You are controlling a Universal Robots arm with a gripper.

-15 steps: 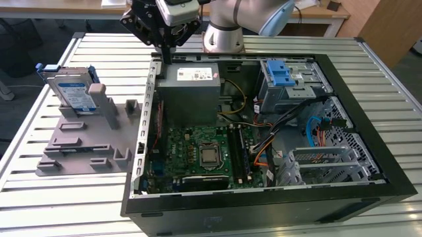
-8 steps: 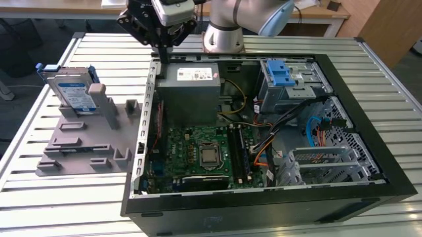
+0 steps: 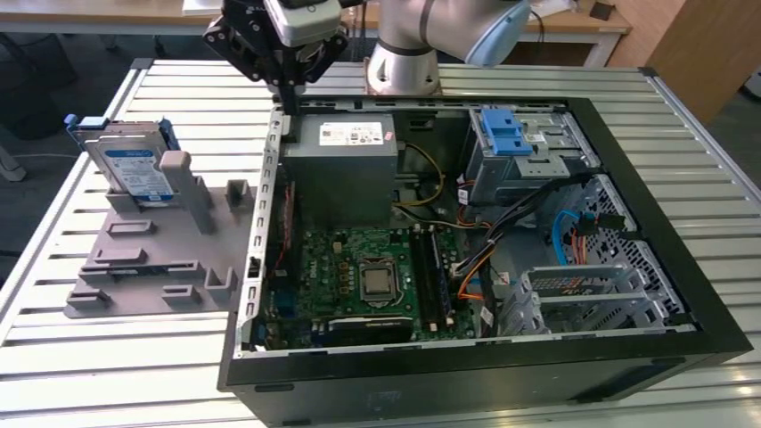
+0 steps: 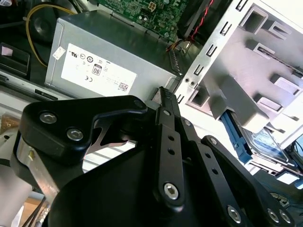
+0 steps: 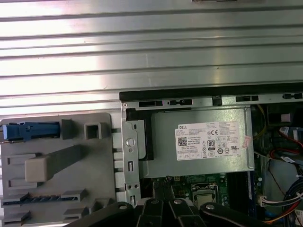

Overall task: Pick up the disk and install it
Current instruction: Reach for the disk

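Gripper [image 3: 289, 100] fingers together, empty, above case [image 3: 476, 379] wall beside power supply [image 3: 345, 152], disk [image 3: 131, 169] upright on fixture [image 3: 143, 267] outside case

Bright overall, hard glare washing out slatted table [image 5: 151, 42] in first wrist view and grey fixture [image 4: 265, 52] in second wrist view, dim and shadowed inside computer case [image 3: 476, 374].

Slatted metal table [image 3: 95, 366] gleams under bright light; wooden desk [image 3: 107, 11] at 11 o'clock, dark floor [image 3: 18, 214] at 9 o'clock
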